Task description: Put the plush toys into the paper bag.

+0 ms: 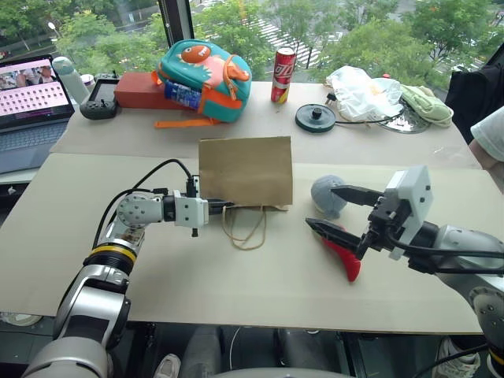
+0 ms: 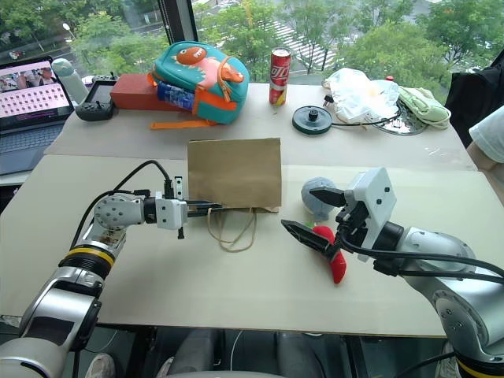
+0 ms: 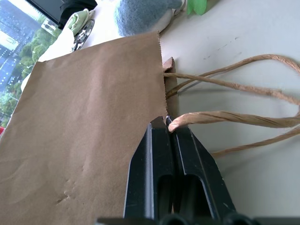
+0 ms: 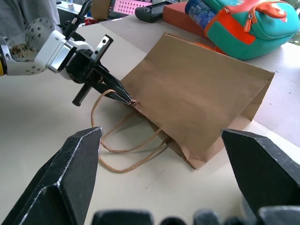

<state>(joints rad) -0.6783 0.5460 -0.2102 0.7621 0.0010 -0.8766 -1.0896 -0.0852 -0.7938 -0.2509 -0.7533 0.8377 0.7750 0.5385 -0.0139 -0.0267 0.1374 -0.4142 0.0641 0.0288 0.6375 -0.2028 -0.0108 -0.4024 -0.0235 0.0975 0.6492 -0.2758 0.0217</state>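
The paper bag (image 1: 246,171) lies flat on the counter (image 1: 260,268) at the centre of the head view, its twine handles (image 1: 246,228) trailing toward the bottom of the frame. The left gripper (image 1: 223,205) reaches in from the left with its jaws pressed fully together, pinching the bag's lower left corner at the mouth, just where one handle is fixed (the left wrist view shows paper and twine right at the tips).

To the right of the bag, near but not touching it, sits the grey-blue plush ball (image 1: 325,195). Just below it lies the red chili pepper toy (image 1: 345,256). The right gripper (image 1: 337,209) hangs over this pair with its jaws spread wide and holding nothing; one finger crosses in front of the ball and the other in front of the chili.

Along the top of the frame stand a teal and orange dinosaur backpack (image 1: 206,72), a red drink can (image 1: 283,75) and a white plastic bag (image 1: 361,91), with a laptop (image 1: 30,110) at the upper left.
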